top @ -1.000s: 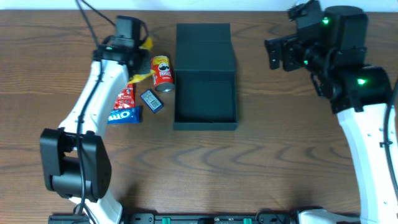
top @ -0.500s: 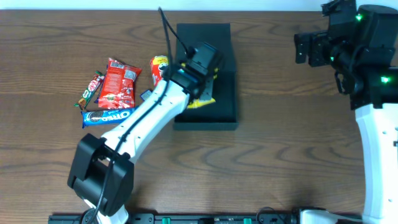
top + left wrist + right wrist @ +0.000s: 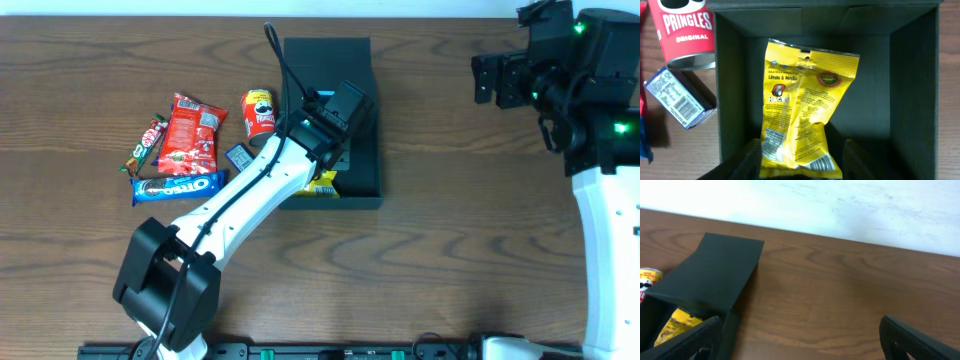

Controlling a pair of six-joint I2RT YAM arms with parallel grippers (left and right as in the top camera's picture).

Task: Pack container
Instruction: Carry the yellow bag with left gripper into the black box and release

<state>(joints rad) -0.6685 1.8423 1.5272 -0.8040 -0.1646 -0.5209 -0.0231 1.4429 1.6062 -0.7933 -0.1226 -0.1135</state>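
Note:
The container [image 3: 378,150] is a dark square box at the table's middle, its flap lid [image 3: 326,52] open toward the back. A yellow snack packet [image 3: 322,185] lies flat inside it near the front wall; it also shows in the left wrist view [image 3: 805,100] and the right wrist view [image 3: 674,322]. My left gripper [image 3: 330,140] hangs over the box, and its open fingers [image 3: 802,167] stand apart on either side of the packet's near end. My right gripper [image 3: 495,80] is open and empty, high at the back right [image 3: 800,340].
A Pringles can [image 3: 259,112] and a small blue box [image 3: 239,158] lie just left of the container. Further left are a red packet [image 3: 192,135], an Oreo pack [image 3: 180,186] and a small candy bar [image 3: 146,142]. The right half of the table is bare wood.
My left gripper carried the yellow packet from the snack pile to the container and let it go; the packet now lies inside. The right arm shifted right earlier, then stayed still.

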